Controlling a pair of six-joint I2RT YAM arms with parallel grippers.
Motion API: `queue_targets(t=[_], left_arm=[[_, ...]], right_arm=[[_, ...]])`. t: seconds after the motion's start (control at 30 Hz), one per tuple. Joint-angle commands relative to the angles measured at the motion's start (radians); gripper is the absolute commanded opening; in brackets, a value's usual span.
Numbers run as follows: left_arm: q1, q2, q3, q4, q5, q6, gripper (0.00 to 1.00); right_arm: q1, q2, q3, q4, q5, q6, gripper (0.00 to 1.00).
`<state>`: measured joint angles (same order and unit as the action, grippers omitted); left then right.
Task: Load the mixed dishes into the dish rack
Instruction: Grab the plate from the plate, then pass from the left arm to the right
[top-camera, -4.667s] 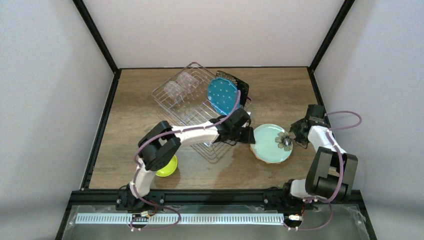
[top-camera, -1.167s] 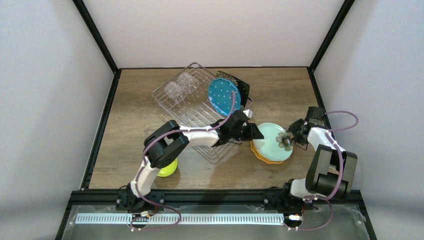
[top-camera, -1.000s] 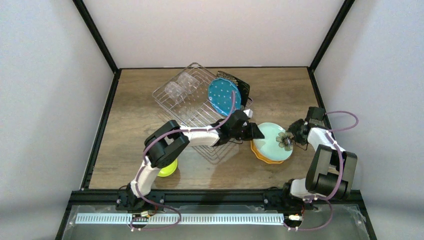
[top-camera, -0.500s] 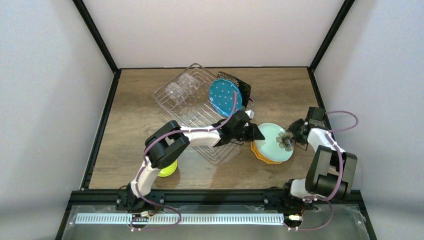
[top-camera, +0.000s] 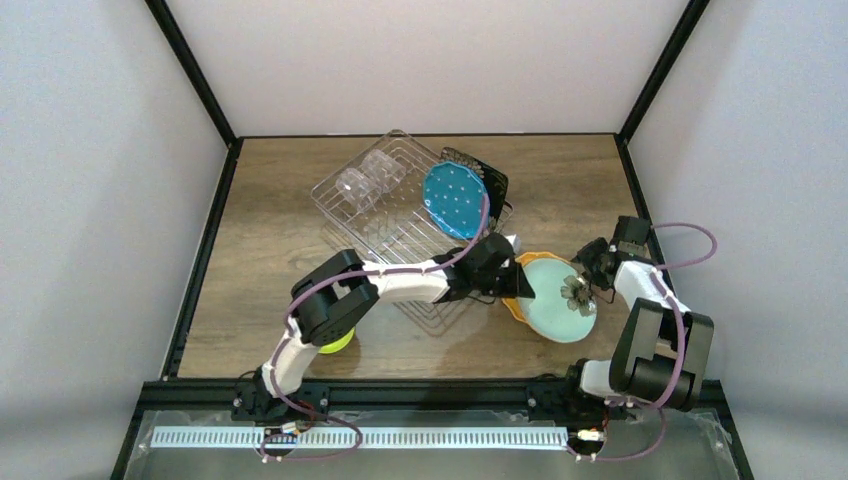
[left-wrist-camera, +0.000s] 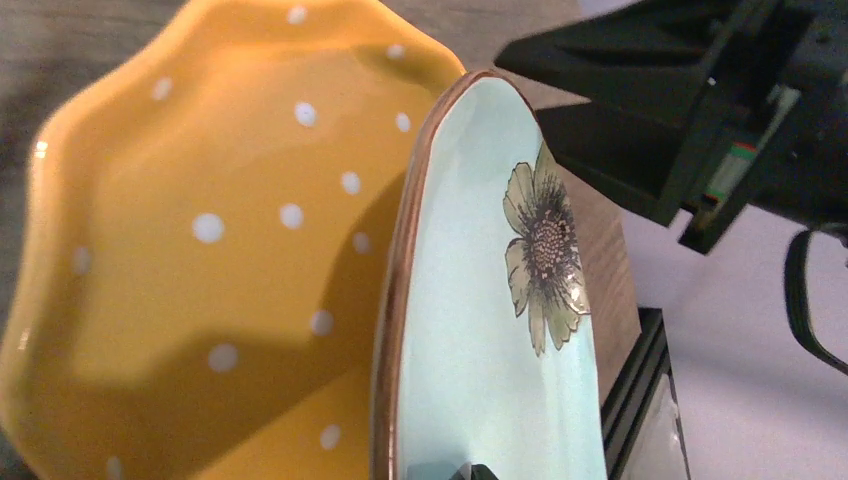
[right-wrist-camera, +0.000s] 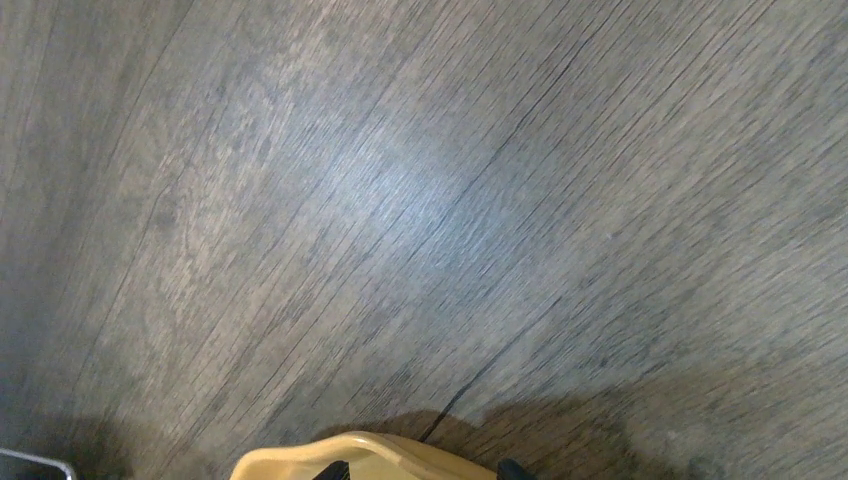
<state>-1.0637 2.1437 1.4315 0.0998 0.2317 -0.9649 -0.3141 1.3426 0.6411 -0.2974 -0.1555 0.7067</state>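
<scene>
The round mint flower plate (top-camera: 560, 305) lies tilted over the orange white-dotted plate (top-camera: 522, 272) right of the dish rack (top-camera: 385, 225). My left gripper (top-camera: 512, 287) is shut on the mint plate's left rim. In the left wrist view the mint plate (left-wrist-camera: 480, 330) stands almost edge-on above the orange plate (left-wrist-camera: 200, 260), one fingertip (left-wrist-camera: 472, 470) on its face. My right gripper (top-camera: 585, 270) stands open at the plates' right edge; the orange plate's rim (right-wrist-camera: 350, 455) shows between its fingertips. The rack holds the teal plate (top-camera: 452, 200), black plate (top-camera: 492, 180) and clear glass (top-camera: 365, 180).
The small yellow-green bowl (top-camera: 338, 343) sits on the wooden table (top-camera: 270, 260) near the left front, partly under my left arm's elbow. Black frame posts and white walls close the table on three sides.
My left gripper has closed on the mint plate and dragged it toward the near right, uncovering the orange plate. The rack has shifted slightly to the right. The right gripper has stayed put.
</scene>
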Motion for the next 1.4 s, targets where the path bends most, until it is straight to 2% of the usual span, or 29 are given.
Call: queue_targets(t=[0.0,0.13,0.27,0.57,0.9,1.23,1.37], left_arm=[[-0.036,-0.059,0.026,-0.016,0.006,0.036,0.36],[-0.036,-0.082,0.024,-0.043,-0.038,0.051,0.24],[-0.036,-0.1,0.024,-0.057,-0.074,0.059,0.04],[-0.036,-0.131,0.006,-0.075,-0.144,0.078,0.03],[-0.028,-0.215,-0.024,-0.117,-0.292,0.091,0.03],[-0.02,-0.31,-0.063,-0.177,-0.33,0.113,0.03],[-0.013,-0.379,-0.065,-0.23,-0.361,0.129,0.03]], right_arm=[[0.009,-0.011,-0.028,-0.08,-0.078,0.006,0.83],[0.009,-0.018,-0.021,-0.084,-0.078,0.002,0.83],[0.009,-0.031,-0.018,-0.084,-0.077,0.003,0.83],[0.009,-0.078,-0.001,-0.09,-0.061,0.006,0.83],[0.009,-0.154,0.017,-0.087,-0.047,0.035,0.84],[0.009,-0.203,0.087,-0.08,-0.018,0.046,0.85],[0.009,-0.215,0.112,-0.073,-0.045,0.02,0.9]])
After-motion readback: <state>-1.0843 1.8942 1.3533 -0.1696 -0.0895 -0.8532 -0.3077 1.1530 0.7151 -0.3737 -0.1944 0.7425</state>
